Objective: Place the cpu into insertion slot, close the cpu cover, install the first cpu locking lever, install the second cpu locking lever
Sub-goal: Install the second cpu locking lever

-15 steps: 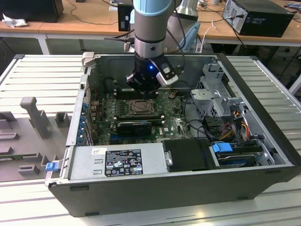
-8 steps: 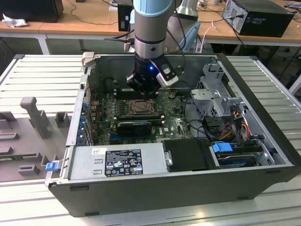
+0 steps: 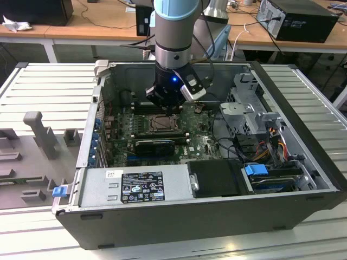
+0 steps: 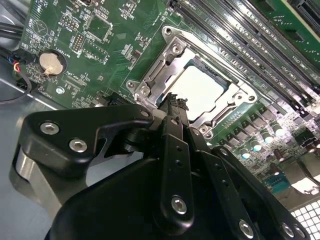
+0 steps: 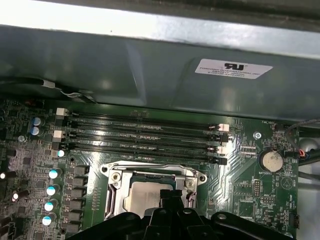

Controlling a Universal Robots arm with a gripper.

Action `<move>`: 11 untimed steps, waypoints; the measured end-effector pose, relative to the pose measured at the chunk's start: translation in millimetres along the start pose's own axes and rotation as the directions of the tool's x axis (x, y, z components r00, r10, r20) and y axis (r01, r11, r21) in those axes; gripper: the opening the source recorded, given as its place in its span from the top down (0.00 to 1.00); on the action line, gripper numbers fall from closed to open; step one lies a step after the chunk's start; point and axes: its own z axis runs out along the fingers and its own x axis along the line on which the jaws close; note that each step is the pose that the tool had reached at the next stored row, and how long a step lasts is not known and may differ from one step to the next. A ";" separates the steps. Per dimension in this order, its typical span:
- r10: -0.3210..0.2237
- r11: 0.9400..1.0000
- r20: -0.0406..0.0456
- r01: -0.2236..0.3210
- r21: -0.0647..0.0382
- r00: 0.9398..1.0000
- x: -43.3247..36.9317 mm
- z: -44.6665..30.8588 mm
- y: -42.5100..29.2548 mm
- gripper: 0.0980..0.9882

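Inside an open computer case, my gripper (image 3: 164, 110) hangs just above the insertion slot (image 3: 161, 123) on the green motherboard. In both wrist views the pale silvery cpu (image 4: 202, 90) (image 5: 142, 196) lies seated in the socket. The metal cpu cover (image 4: 156, 75) (image 5: 116, 177) lies flat around it, the chip showing through its window. My black fingertips (image 4: 172, 102) (image 5: 170, 196) are pressed together with nothing between them, over the socket's edge. Whether the locking levers are latched I cannot tell.
Long black memory slots (image 5: 145, 135) run beside the socket, toward the case wall (image 5: 150, 65). A coin battery (image 4: 52, 61) sits on the board. A black heatsink bar (image 3: 154, 145), the power supply (image 3: 135, 187) and a drive cage (image 3: 244, 108) crowd the case.
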 end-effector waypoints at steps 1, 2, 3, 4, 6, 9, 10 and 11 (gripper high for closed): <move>0.000 1.000 0.000 0.000 0.000 1.000 0.0 -0.1 -0.3 0.99; 0.000 1.000 0.000 0.000 0.000 1.000 0.1 -0.6 -0.3 0.99; 0.000 1.000 0.000 0.000 0.000 1.000 0.1 -1.1 -0.3 0.99; 0.000 1.000 0.000 0.000 0.000 1.000 0.0 -2.1 -0.2 0.99; 0.000 1.000 0.000 0.000 0.000 1.000 -0.1 -4.9 0.1 0.99; 0.000 1.000 0.000 0.000 0.000 1.000 -0.3 -10.4 0.1 0.99; 0.000 1.000 0.000 0.000 0.000 1.000 -0.2 -10.5 -1.2 0.99; 0.000 1.000 0.000 0.000 0.000 1.000 0.0 -10.7 -2.3 0.99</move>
